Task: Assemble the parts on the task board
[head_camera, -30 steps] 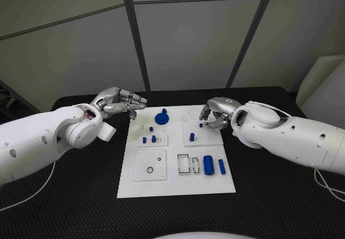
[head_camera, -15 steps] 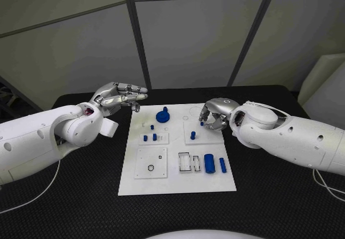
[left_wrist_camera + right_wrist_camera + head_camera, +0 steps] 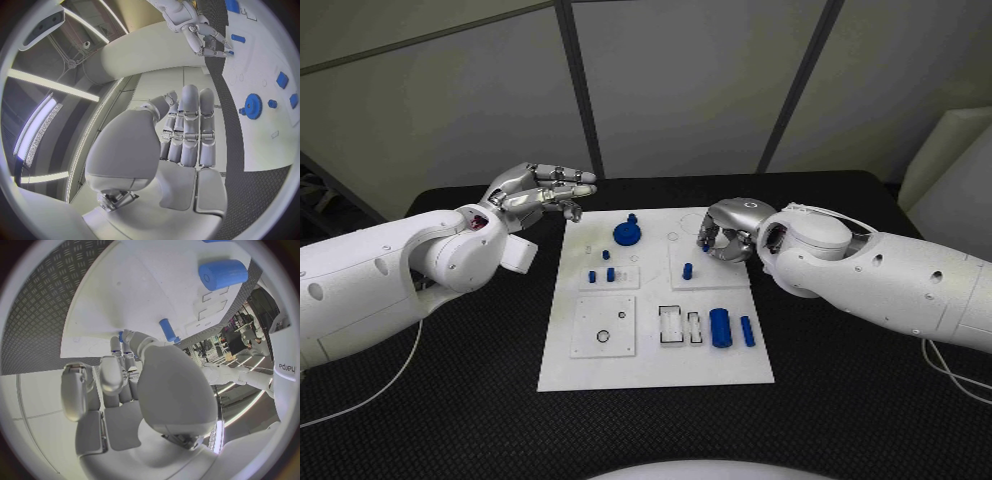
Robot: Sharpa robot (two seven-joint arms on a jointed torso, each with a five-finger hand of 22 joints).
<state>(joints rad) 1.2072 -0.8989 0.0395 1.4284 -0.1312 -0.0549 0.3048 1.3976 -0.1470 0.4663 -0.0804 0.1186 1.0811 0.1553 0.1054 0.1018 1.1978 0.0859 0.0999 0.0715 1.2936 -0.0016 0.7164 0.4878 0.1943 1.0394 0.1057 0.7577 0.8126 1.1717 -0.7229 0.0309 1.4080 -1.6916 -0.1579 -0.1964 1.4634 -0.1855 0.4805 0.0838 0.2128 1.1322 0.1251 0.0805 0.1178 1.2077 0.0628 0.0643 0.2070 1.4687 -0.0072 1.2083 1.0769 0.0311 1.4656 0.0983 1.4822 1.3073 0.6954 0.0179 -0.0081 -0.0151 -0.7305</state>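
While the task board (image 3: 653, 345) lies flat mid-table, the blue gear (image 3: 627, 235) sits near its far edge, with the blue cylinder (image 3: 720, 327) and small pegs (image 3: 607, 275) nearer. These look light, rigid and smooth; the gear is probably best taken by its toothed rim. The left hand (image 3: 538, 190) hovers off the board's far left corner, fingers loose, holding nothing. The right hand (image 3: 731, 232) curls over the far right; a blue tip shows at its fingertips, but I cannot tell if it is held.
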